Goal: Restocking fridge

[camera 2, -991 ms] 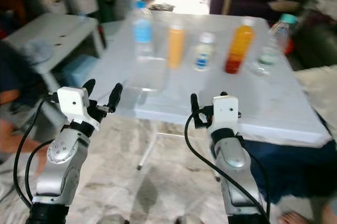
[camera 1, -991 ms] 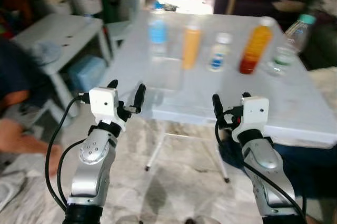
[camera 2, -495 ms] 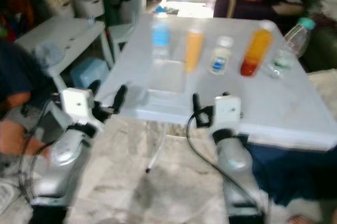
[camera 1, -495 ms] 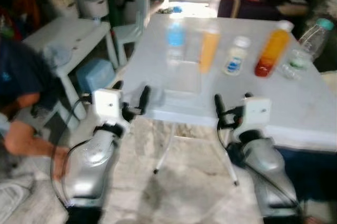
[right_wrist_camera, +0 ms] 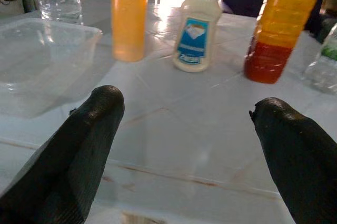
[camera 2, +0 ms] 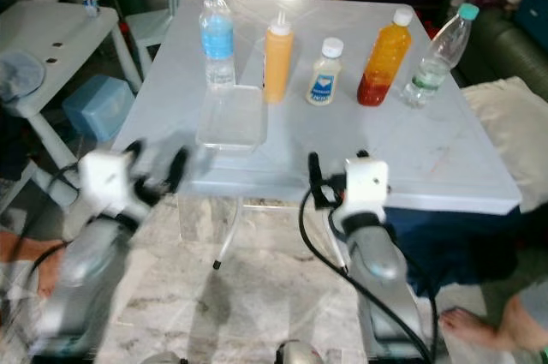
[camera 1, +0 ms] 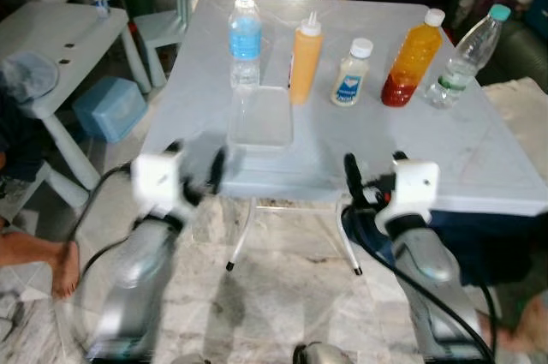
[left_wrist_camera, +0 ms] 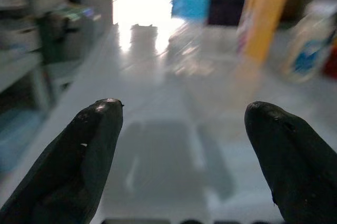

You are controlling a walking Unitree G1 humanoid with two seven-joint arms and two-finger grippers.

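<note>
Before the desk's near edge, both grippers hover with fingers spread apart, grasping nothing.
Left gripper and right gripper face the white desk; beyond them sit a clear container, a water bottle, an orange squeeze bottle, a small white bottle, a juice bottle and a tilted clear bottle.

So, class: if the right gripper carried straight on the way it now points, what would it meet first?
Probably the small white sauce bottle: it stands nearly centred ahead of the open right gripper across bare table, though depth is uncertain.
</note>
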